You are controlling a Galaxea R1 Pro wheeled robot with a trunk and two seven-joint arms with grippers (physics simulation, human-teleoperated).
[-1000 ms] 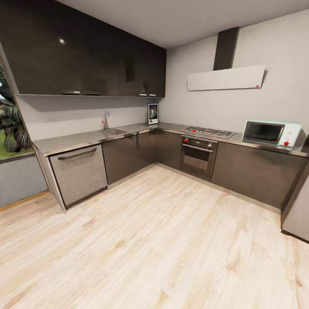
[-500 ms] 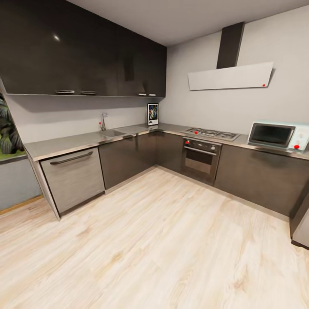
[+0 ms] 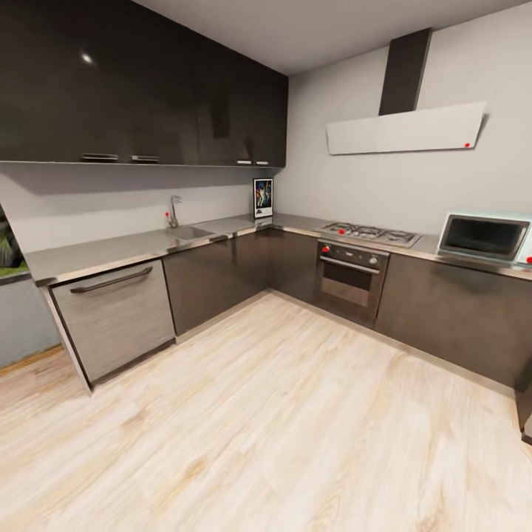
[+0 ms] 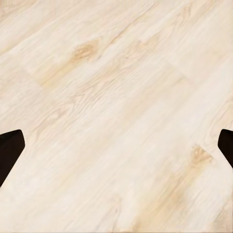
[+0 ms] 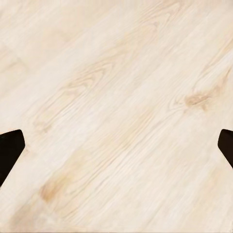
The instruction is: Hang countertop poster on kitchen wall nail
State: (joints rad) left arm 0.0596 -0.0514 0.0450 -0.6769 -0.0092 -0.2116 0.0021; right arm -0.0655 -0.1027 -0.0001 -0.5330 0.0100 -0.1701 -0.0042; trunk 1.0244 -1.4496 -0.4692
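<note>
The poster [image 3: 263, 197] stood upright in the far corner of the kitchen countertop [image 3: 111, 251], well apart from both grippers, left gripper [image 4: 116, 145] and right gripper [image 5: 116, 145] spread wide over the wooden floor [image 3: 281, 414].

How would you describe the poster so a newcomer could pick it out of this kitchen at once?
Follow the L-shaped grey kitchen countertop to its inner corner, between the sink and gas hob. The poster stands upright there against the wall: the only white-bordered, dark blue picture among steel fittings.
</note>
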